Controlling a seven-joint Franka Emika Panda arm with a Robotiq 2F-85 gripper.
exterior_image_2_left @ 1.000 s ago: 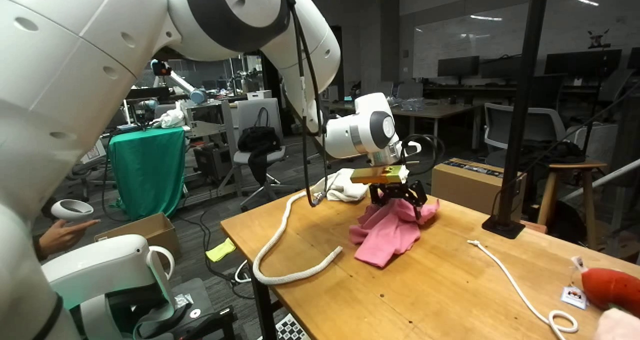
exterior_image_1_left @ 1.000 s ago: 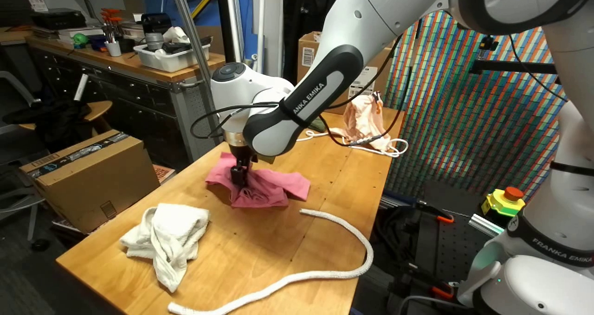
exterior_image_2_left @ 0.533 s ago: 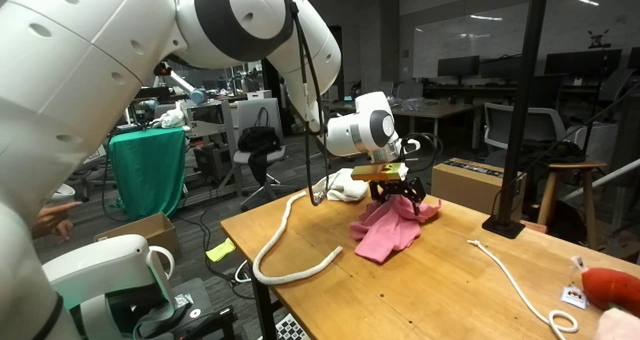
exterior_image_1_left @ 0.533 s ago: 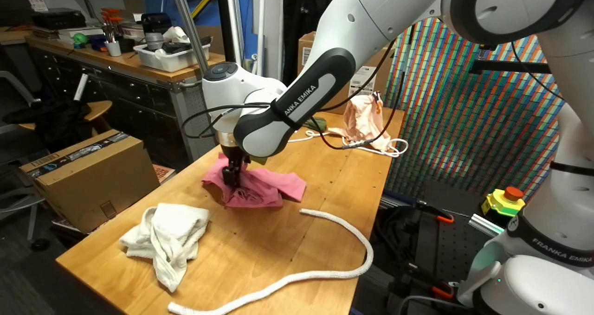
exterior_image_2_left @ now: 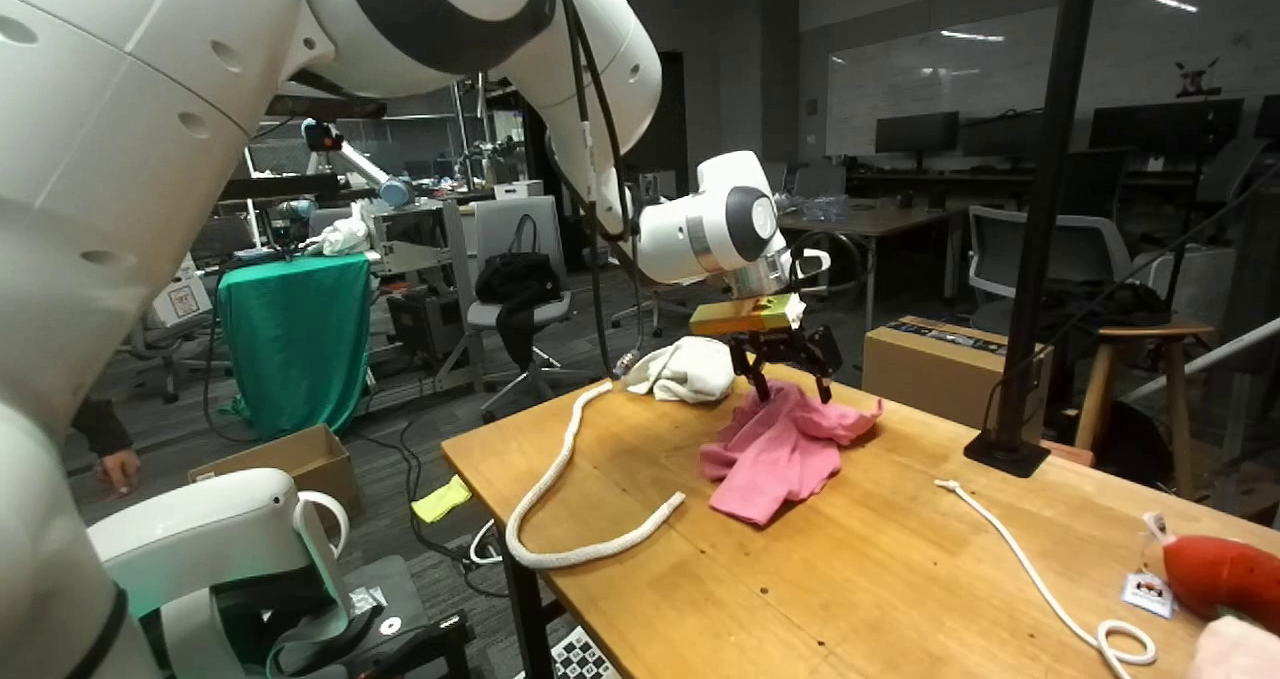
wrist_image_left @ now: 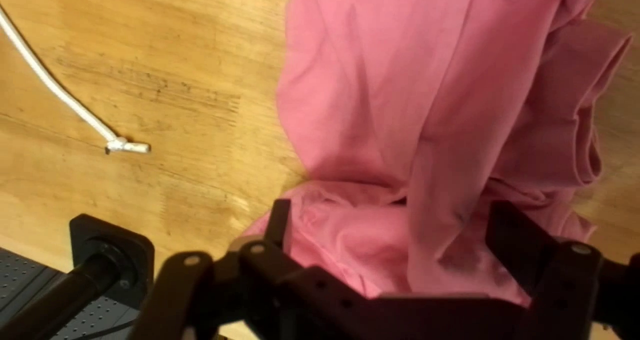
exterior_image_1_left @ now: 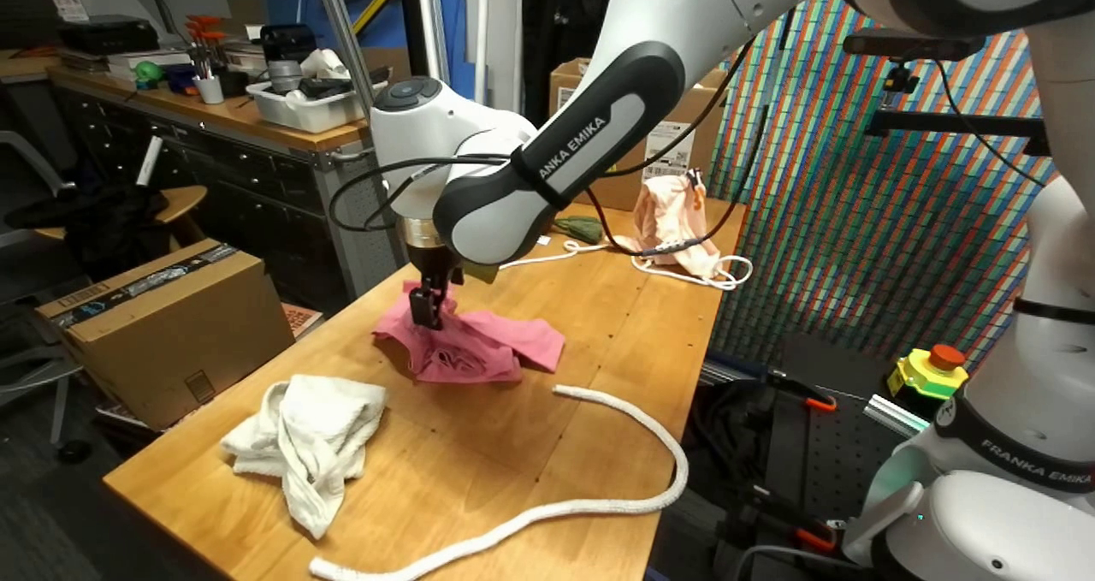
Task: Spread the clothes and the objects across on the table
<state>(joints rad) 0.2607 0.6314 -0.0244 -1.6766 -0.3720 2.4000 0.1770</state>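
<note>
As I watch over the surface, the pincer hangs above the pink cloth, its fingers spread wide with nothing caught in their grip. The cloth lies rumpled beneath, and in the wrist view its folds show between the fingers; whether the tips brush it, I can't tell. The knotted end of a thin cord shows there too, toward ten o'clock of the pincer. In an exterior view, with the pink cloth as the clock's hub, a white towel sits bunched at eight o'clock, apart from it; a thick white rope winds by at five; a peach cloth rises crumpled at two, well apart. A cardboard box sits off the surface at nine. In an exterior view, a red object lies between three and four o'clock of the pink cloth.
</note>
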